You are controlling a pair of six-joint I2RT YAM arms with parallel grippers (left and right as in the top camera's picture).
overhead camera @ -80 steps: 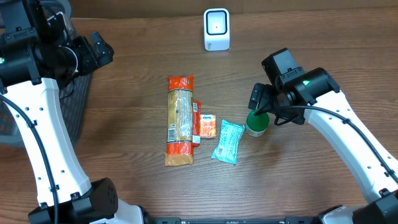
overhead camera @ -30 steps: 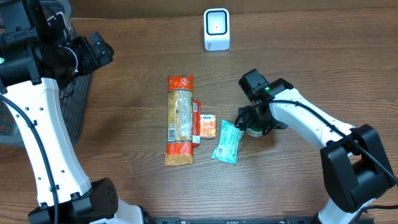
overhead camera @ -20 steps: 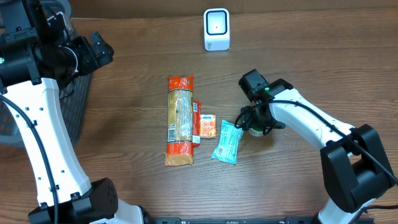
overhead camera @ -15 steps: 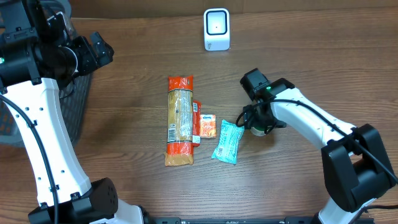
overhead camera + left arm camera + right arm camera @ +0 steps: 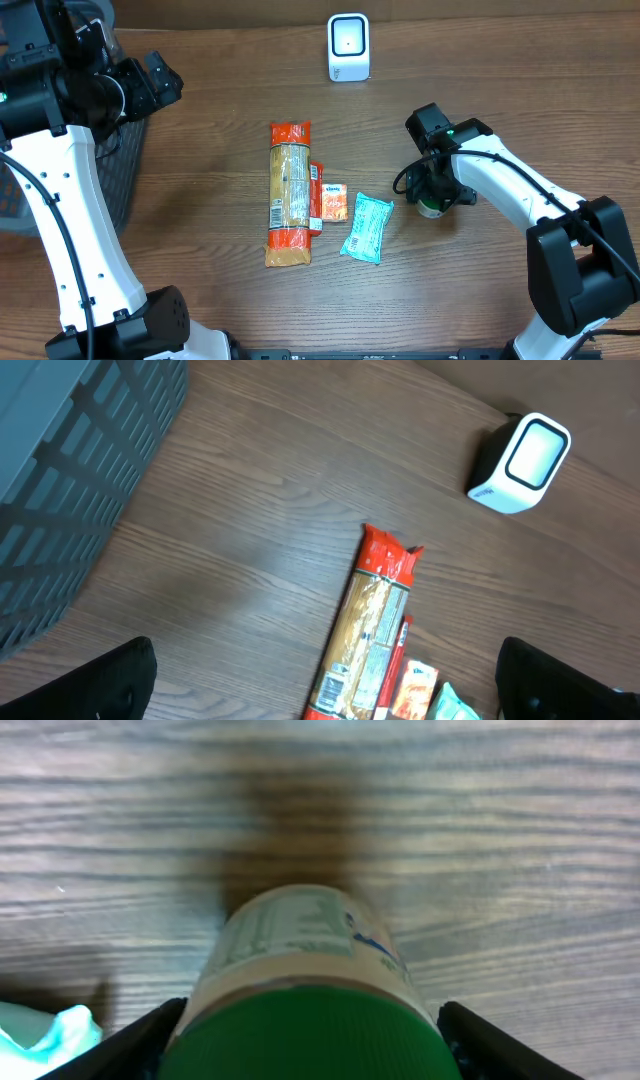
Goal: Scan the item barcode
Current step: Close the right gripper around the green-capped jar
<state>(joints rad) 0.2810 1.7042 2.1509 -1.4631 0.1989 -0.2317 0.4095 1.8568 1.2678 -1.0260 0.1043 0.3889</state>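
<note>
Opening around the jar's green lid, near the teal packet point(image 5: 366, 227), the right gripper point(image 5: 430, 192) is risking slippage, since the round lid is probably offering little purchase; the left gripper point(image 5: 330, 685) is idling spread.

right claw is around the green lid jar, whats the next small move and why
Probably open the fingers a little more and leave the jar on the table. The right claw has its fingers opening on both sides of the green lid, while the jar appears to rest on the table; its barcode can't face the white scanner from there.
</note>
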